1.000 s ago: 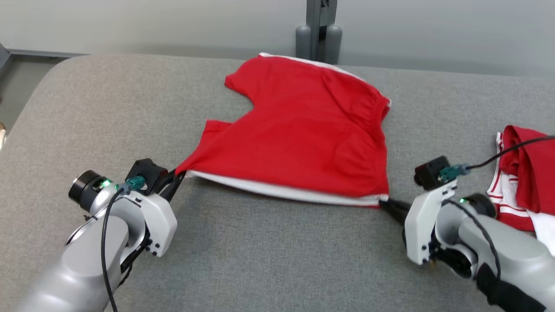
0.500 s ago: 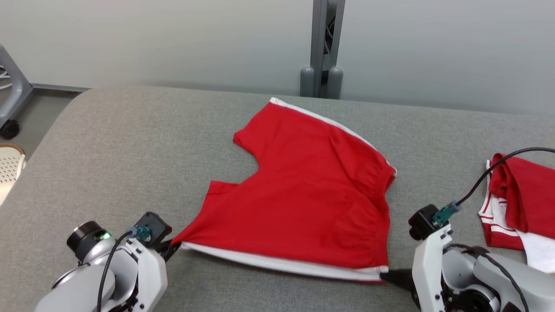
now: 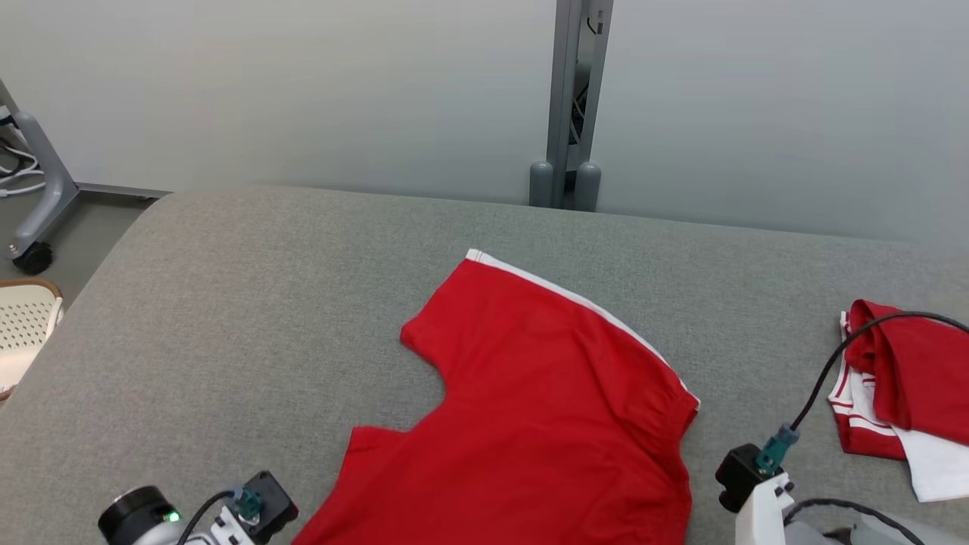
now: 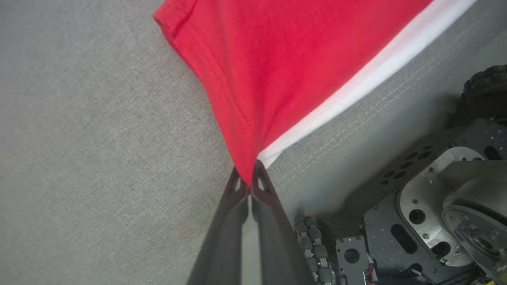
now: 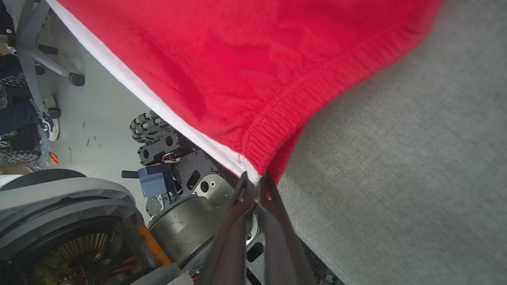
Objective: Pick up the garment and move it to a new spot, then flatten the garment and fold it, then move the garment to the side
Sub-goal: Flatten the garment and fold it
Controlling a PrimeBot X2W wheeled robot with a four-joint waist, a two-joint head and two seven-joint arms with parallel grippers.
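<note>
The garment, red shorts with a white side stripe, lies spread on the grey table, its near edge reaching the bottom of the head view. In the left wrist view my left gripper is shut on the corner of a leg hem of the garment. My right gripper is shut on the waistband corner of the garment, where the white stripe ends. Both held corners sit at the table's near edge, above my base. The head view shows just the wrist tops of both arms at the bottom.
A second pile of red and white cloth lies at the table's right. A grey post stands behind the far edge. A wheeled stand leg and a white perforated basket are off the left end.
Both grippers have drawn the garment toward me, away from the table's far edge. The head camera has tilted up, so the arms have sunk to the bottom of the view.
</note>
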